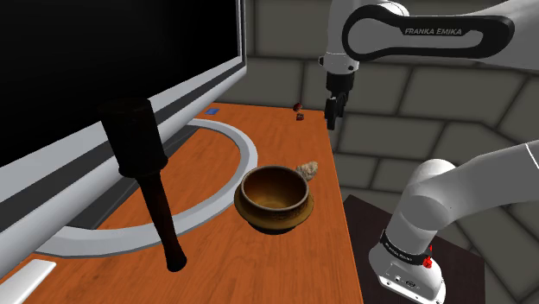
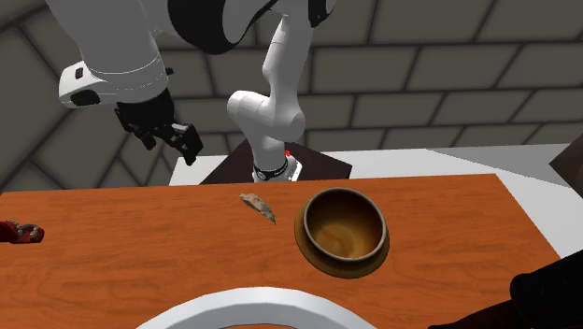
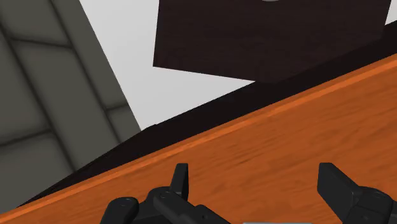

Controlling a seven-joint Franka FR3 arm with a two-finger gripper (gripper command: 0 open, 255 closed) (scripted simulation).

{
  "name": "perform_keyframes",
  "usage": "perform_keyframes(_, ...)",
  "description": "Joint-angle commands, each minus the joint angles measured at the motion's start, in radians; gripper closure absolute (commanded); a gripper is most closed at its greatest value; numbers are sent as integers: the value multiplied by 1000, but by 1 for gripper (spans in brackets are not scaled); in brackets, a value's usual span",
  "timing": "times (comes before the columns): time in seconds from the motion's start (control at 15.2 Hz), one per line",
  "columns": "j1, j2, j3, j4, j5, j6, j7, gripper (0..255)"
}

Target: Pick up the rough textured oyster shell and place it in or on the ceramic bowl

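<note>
above the table (image 3: 305, 127), pincer (image 3: 254, 172) spread, empty

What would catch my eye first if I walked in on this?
Probably the brown bowl on the orange wooden table, with a small pale shell lying close beside it. Above the table's edge the white arm hangs its black claw open and empty, and a large black screen looms at the shoulder view's left.
</note>
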Motion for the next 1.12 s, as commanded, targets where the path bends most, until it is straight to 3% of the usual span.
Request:
perform_keyframes(0.0,0,0,0,0,0,0,0,0)
perform_keyframes(0.53,238,-3,40,-89,44,155,-332,0)
perform_keyframes(1.06,498,-93,66,-222,100,262,-670,0)
